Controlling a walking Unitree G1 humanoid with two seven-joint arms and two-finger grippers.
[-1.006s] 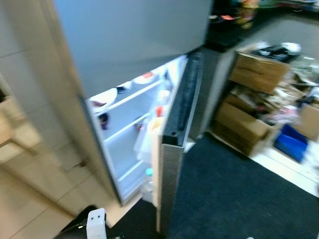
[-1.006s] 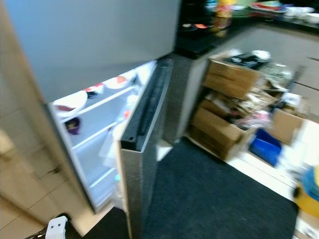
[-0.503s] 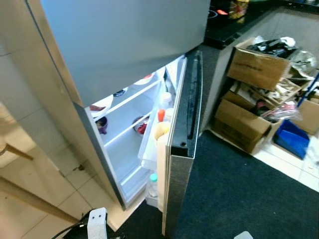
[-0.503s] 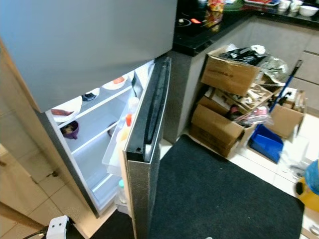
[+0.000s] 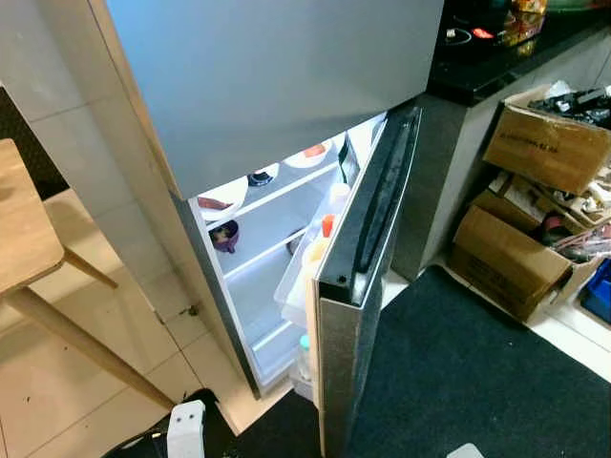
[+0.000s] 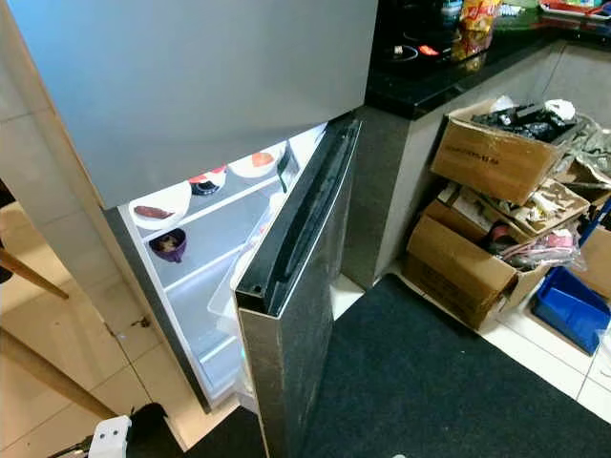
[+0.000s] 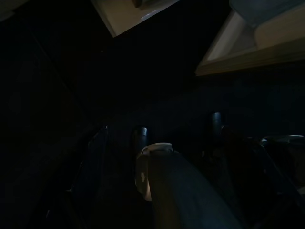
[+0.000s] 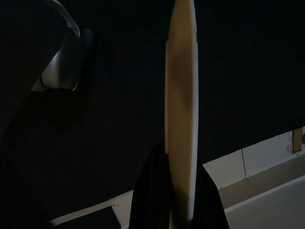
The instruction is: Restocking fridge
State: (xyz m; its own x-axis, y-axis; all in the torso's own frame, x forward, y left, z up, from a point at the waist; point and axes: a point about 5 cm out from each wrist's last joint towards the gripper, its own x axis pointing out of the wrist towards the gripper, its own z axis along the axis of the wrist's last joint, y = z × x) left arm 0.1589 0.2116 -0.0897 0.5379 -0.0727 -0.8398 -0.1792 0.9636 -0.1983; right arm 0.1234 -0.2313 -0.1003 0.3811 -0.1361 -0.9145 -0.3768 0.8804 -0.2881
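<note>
Right gripper (image 8: 178,191) is closed on a pale flat thing (image 8: 181,95), which I see edge-on: long, thin and cream-coloured, with its long axis running straight out from between my two black fingers. I cannot tell if it is a plate, a lid or a board. It hangs low over the dark mat (image 5: 458,363), with a strip of light floor tile beyond. The left gripper is down in the shade, and I cannot tell how it stands. The fridge (image 5: 277,86) is in front of me and a little to my left. Its lower compartment is lit, and its fridge door (image 5: 363,239) is swung out toward me, with the top edge pointing almost at my chest. That door stands between my right arm and the shelves. I judge the right gripper must go up and around the door's left side to reach inside, though my left arm is on the nearer side of the opening. Inside, the upper shelf (image 5: 286,186) holds white plates with some food. A purple bowl (image 5: 225,235) sits on the shelf below. The door bin carries a bottle with an orange cap (image 5: 326,225).
</note>
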